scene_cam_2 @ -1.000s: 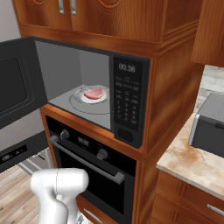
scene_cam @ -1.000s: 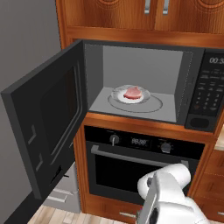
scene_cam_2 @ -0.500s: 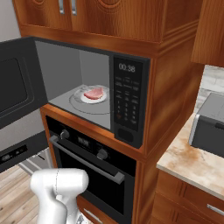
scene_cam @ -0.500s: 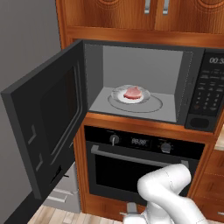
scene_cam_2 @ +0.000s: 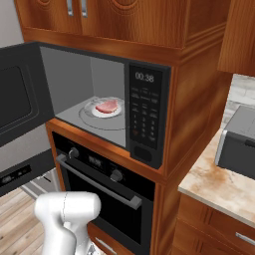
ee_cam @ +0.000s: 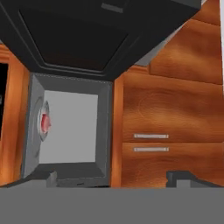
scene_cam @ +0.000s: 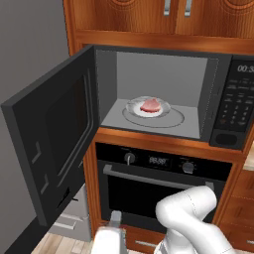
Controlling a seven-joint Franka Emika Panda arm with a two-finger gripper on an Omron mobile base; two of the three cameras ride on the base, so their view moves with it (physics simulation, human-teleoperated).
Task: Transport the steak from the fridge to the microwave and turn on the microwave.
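Observation:
The steak (scene_cam: 150,105) (scene_cam_2: 107,106), a red-pink slab, lies on a clear plate (scene_cam: 162,109) on the glass turntable inside the microwave (scene_cam: 235,104) (scene_cam_2: 144,119). The microwave's dark door (scene_cam: 54,149) (scene_cam_2: 20,99) hangs wide open to the left. My gripper (ee_cam: 111,178) is open with nothing between its far-apart fingertips. It sits low, in front of the oven, and looks up at the cavity, where the steak (ee_cam: 45,123) shows small and well away from it. A tall grey face (scene_cam: 30,49) left of the microwave may be the fridge's side.
A black built-in oven (scene_cam: 163,183) (scene_cam_2: 99,184) with knobs and a long handle sits right under the microwave. Wooden cabinets (scene_cam: 173,12) run above. A small silver toaster oven (scene_cam_2: 239,144) stands on the marbled counter (scene_cam_2: 214,184) at right. The open door juts into the room at left.
The arm has dropped and the hand has swung low to the left in front of the oven. The steak and the microwave door have not moved.

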